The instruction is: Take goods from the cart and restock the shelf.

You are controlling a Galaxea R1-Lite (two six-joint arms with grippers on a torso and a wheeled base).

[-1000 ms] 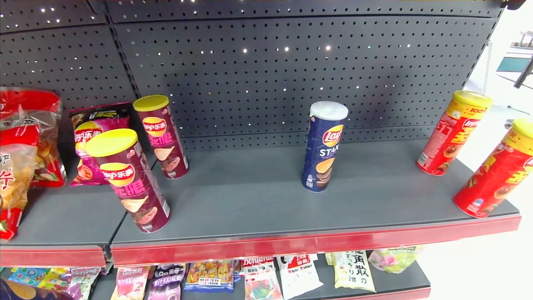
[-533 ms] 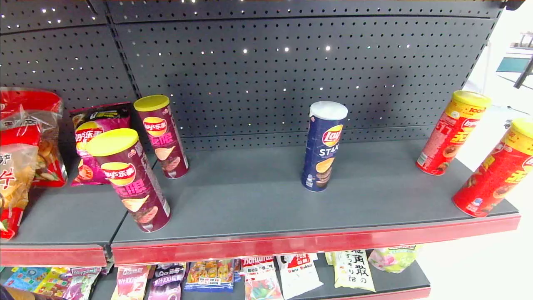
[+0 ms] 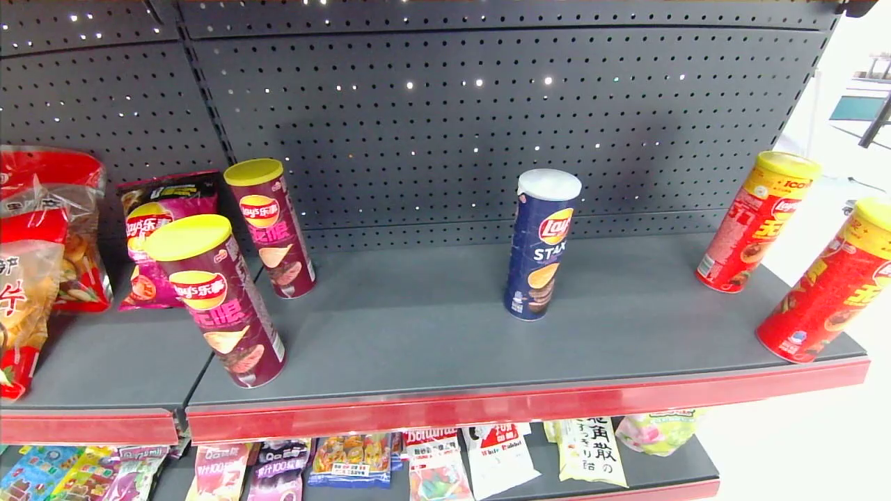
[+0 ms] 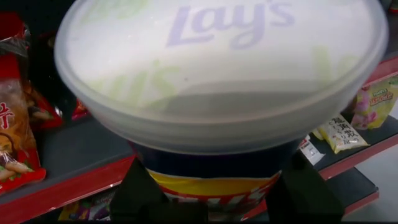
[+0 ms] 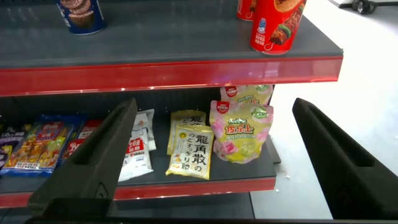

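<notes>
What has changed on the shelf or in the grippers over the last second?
The held can, clamped in the left gripper, sank below the head view's bottom-left corner, uncovering snack packets there. The standing cans on the shelf kept their places.

Shelf [image 3: 445,341]: five cans stand on it, before the back wall [image 3: 487,125].
Left pair: left front can [image 3: 216,299] near the edge; left back can [image 3: 270,226] behind it, slightly right, near the wall.
Middle can [image 3: 539,243]: alone, well apart from both pairs.
Right pair: right back can [image 3: 755,223] behind; right front can [image 3: 825,299] nearer the edge, at the shelf's end.
Bags [image 3: 42,229]: left of the cans, on the adjoining board.
Lower shelf [image 3: 668,473]: packets [image 3: 592,449] in a row underneath.
Held can [image 4: 217,74]: between the left pincer's [image 4: 221,199] fingers, seemingly before the shelf's left part.
</notes>
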